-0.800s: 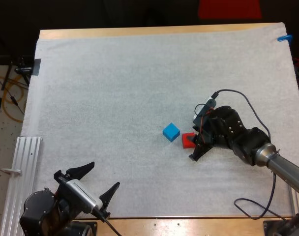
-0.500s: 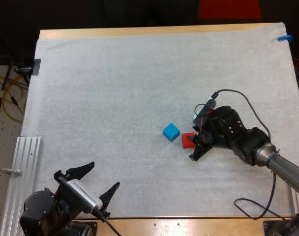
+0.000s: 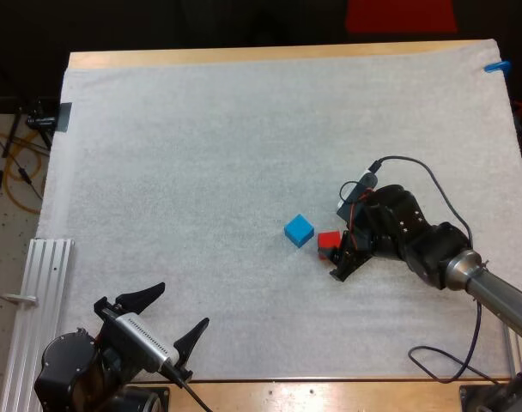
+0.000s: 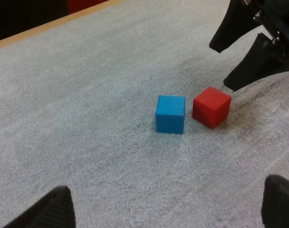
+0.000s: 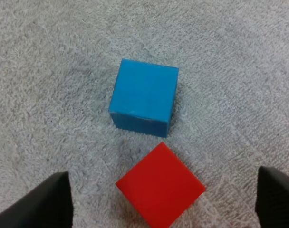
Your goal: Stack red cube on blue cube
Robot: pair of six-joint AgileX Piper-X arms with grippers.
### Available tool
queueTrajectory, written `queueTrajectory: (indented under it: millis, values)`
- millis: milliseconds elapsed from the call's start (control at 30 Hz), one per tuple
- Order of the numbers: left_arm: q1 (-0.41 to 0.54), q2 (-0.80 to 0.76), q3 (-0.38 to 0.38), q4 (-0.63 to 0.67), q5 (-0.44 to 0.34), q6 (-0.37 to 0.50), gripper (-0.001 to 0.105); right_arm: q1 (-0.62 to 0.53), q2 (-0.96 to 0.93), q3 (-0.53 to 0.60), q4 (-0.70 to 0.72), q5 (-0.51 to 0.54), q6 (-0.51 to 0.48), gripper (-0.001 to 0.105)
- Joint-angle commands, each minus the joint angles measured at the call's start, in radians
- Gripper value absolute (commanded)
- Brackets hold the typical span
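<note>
Hovering above smooth red cube (image 3: pixel 329 241) beside blue cube (image 3: pixel 299 229), fuzzy mat (image 3: pixel 201 154): right gripper (image 3: pixel 338 244) jaws apart, seemingly clear; left gripper (image 3: pixel 184 304) apart too.

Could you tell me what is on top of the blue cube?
Nothing: the blue cube has a bare top and a hidden underside. The red cube lies beside it on the mat.

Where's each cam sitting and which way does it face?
High: behind both arms, looking forward and down over the mat; shows left gripper near, right gripper at the cubes.
Left wrist: on left arm, high up, facing the blue cube and red cube; own open fingers, right gripper beyond.
Right wrist: on right arm, looking down at both cubes; own open fingers.
Shared: both cubes in all three.
</note>
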Motion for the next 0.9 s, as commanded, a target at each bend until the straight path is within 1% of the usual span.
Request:
queueTrajectory:
  millis: [0, 167, 433, 667, 733, 833, 867]
  values:
    - [-0.003, 0.001, -0.001, -0.011, 0.007, -0.011, 0.076, 0.001, 0.013, -0.007, 0.002, 0.0, -0.013, 0.075]
    - [-0.003, 0.001, -0.001, -0.011, 0.007, -0.011, 0.076, 0.001, 0.067, -0.007, -0.007, 0.007, -0.013, 0.075]
    - [-0.003, 0.001, -0.001, -0.011, 0.007, -0.011, 0.076, 0.001, 0.154, -0.009, -0.072, 0.007, -0.013, 0.075]
    - [-0.003, 0.001, -0.001, -0.011, 0.007, -0.011, 0.076, 0.001, 0.219, -0.023, -0.097, 0.006, -0.013, 0.067]
    - [-0.003, 0.001, -0.001, -0.011, 0.007, -0.011, 0.076, 0.001, 0.228, -0.027, -0.093, 0.006, -0.013, 0.064]
    - [-0.003, 0.001, -0.001, -0.011, 0.007, -0.011, 0.076, 0.001, 0.229, -0.027, -0.095, 0.006, -0.013, 0.048]
    - [-0.003, 0.001, -0.001, -0.011, 0.007, -0.011, 0.076, 0.001, 0.229, -0.031, -0.094, 0.006, -0.013, 0.039]
